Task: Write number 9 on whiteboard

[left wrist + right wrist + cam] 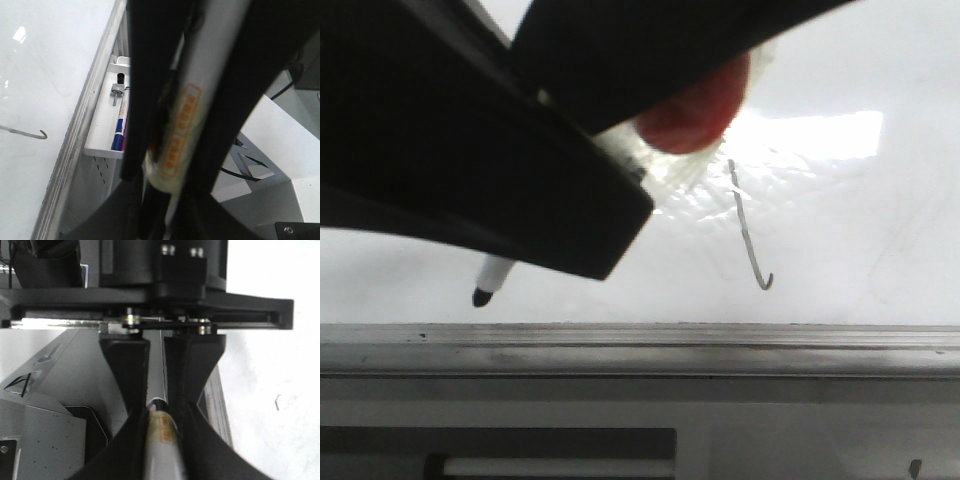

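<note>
The whiteboard (860, 250) is glossy white with a glare patch. The number 9 (748, 240) shows as a thin slanted stem ending in a hook; its top is lost in glare beside a red marker end (695, 115). The hook also shows in the left wrist view (27, 132). My left gripper (165, 170) is shut on a white marker (182, 120) with an orange label. In the front view black fingers (470, 150) clamp it, and its dark tip (480, 297) is near the board, left of the 9. My right gripper (160, 420) is shut on a white marker (162, 440).
A grey metal rail (640, 340) runs along the board's near edge. A white tray (102, 145) below the rail holds a blue marker (118, 135) and others. A small dark mark (276, 401) sits on the board (270, 340) in the right wrist view.
</note>
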`<control>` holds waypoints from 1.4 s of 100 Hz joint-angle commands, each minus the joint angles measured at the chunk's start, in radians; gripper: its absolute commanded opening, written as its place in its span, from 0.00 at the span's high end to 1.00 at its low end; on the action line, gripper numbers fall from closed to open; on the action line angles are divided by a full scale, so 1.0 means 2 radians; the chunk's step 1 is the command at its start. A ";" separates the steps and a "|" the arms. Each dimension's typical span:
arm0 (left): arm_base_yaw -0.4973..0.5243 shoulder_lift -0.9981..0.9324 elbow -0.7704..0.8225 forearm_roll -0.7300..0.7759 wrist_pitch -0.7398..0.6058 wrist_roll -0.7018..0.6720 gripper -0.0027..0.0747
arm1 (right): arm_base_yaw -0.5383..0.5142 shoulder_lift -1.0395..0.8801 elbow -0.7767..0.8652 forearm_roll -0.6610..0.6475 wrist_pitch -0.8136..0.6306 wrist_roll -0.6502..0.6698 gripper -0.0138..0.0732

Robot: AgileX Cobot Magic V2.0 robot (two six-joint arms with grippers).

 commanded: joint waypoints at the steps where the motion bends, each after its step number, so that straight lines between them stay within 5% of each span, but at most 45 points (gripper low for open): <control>1: -0.001 -0.006 -0.017 -0.031 -0.020 -0.011 0.99 | 0.001 -0.006 -0.018 0.020 -0.027 -0.003 0.89; 24: -0.001 -0.006 -0.017 -0.023 -0.018 -0.011 0.99 | 0.000 -0.006 -0.018 0.020 -0.042 -0.003 0.83; 46: 0.002 -0.006 -0.007 -0.020 -0.007 -0.011 0.99 | 0.000 -0.019 -0.018 0.015 -0.100 -0.003 0.27; 57: 0.018 -0.006 0.012 -0.021 -0.008 -0.011 0.99 | -0.007 -0.042 -0.018 0.015 -0.142 -0.003 0.15; 66: 0.032 -0.006 0.025 -0.026 -0.008 -0.011 0.99 | -0.018 -0.066 -0.018 0.015 -0.163 -0.003 0.17; 74: 0.040 -0.006 0.032 -0.034 -0.010 -0.011 0.99 | -0.031 -0.090 -0.018 0.015 -0.174 0.005 0.30; 90: 0.043 -0.006 0.033 -0.072 -0.072 -0.057 0.99 | -0.055 -0.129 -0.018 0.015 -0.168 0.006 0.91; 113: -0.015 -0.003 0.033 -0.089 -0.301 -0.208 0.99 | -0.082 -0.145 -0.018 0.022 -0.158 0.008 0.91; 140: -0.041 0.038 0.033 -0.152 -0.411 -0.238 0.99 | -0.087 -0.145 -0.016 0.022 -0.157 0.010 0.91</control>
